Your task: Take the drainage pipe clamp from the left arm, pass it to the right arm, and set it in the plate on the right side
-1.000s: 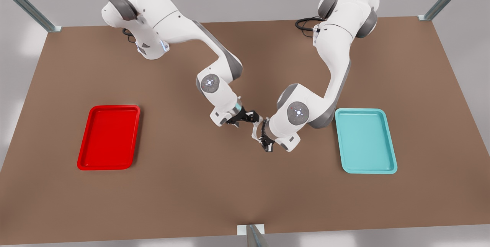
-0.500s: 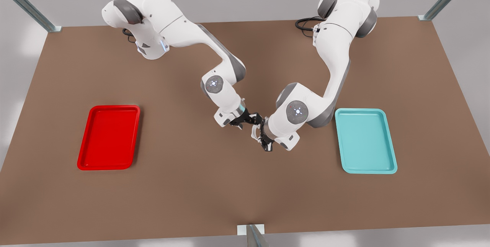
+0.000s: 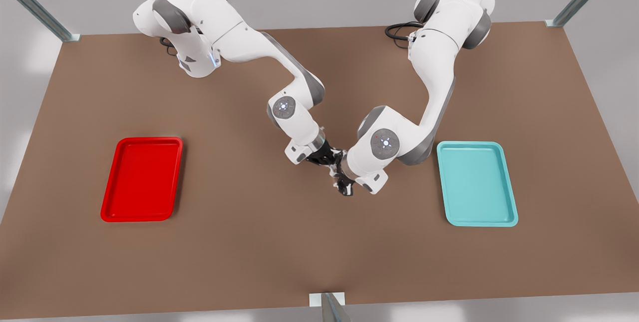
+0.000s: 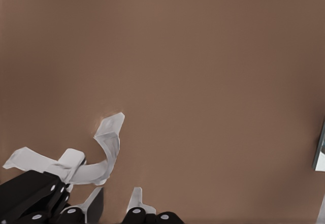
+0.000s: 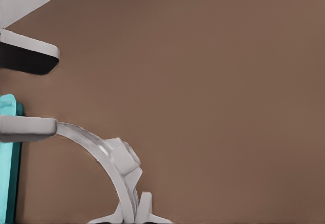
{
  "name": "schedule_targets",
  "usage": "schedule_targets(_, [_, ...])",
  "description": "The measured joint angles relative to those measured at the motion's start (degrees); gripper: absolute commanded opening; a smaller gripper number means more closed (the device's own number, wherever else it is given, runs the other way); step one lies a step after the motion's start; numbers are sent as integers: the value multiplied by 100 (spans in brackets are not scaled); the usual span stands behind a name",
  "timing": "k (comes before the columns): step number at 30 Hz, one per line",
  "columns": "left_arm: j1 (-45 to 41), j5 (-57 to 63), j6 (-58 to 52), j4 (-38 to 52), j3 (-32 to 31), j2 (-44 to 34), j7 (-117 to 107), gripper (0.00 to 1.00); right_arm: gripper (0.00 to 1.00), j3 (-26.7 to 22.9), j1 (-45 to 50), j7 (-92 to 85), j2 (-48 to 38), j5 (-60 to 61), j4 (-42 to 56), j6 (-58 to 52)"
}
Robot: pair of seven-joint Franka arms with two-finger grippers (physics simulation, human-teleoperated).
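Front view: a big brown table [image 3: 249, 262] sits in a room with a plain grey wall, and metal posts [image 3: 30, 5] stand at the table's corners. The red plate [image 3: 142, 179] lies on the front view's left. A teal tray [image 3: 477, 184] lies on the front view's right. Both trays lie flat, the red one well apart from the arms.

The two white arms bend down and meet over the middle of the table. The right arm [image 3: 234, 47] comes from the front view's left, and the left arm [image 3: 439, 67] comes from the front view's right.

The right gripper [image 3: 327, 158] and the left gripper [image 3: 343, 184] are just beside each other. The drainage pipe clamp [image 4: 106, 148] is between them, above the bare table and far from the red plate.

In the right wrist view, the clamp runs down into the right gripper's fingers, which pinch it at one end. The left gripper's fingers [image 5: 30, 127] stand wide apart there. The clamp's other end comes up to one of them, and the other finger is clear of it.
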Motion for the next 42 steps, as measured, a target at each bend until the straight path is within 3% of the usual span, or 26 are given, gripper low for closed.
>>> schedule_targets(5, [104,22,-203,162,15,-55,-28,100,21,-1,-46,13,-20,-16,-61,-3])
schedule_targets(8, [610,20,-621,287,7,-380,24,100,21,-8,-286,-69,-350,1,-755,-44])
schedule_targets(11, [1518,74,-1464,555,39,-776,389,100,21,-29,-1230,-306,-1664,14,-2180,-415])
schedule_targets(14, [1910,597,-2408,699,46,-853,1245,100,21,-79,-2525,-638,-2771,-372,-2642,-1524])
schedule_targets(16, [2156,880,-2764,-287,58,-1618,2200,100,21,-95,-3317,-915,-3020,-792,-2672,-2283])
schedule_targets(17, [2209,946,-2742,-1021,61,-2140,2709,100,21,-97,-3671,-1071,-3055,-995,-2686,-2606])
schedule_targets(19, [2221,931,-2620,-1553,53,-2457,3642,100,21,-102,-4305,-1402,-3088,-1399,-2705,-3161])
schedule_targets(24, [1903,1144,-2801,-1215,-163,-2459,5555,100,21,-354,-4898,-2176,-3058,-2389,-2736,-3970])
schedule_targets(42, [2062,1077,-3217,-1045,-175,-2339,9307,100,21,-423,-5142,-3709,-1899,-3074,-2674,-2960])
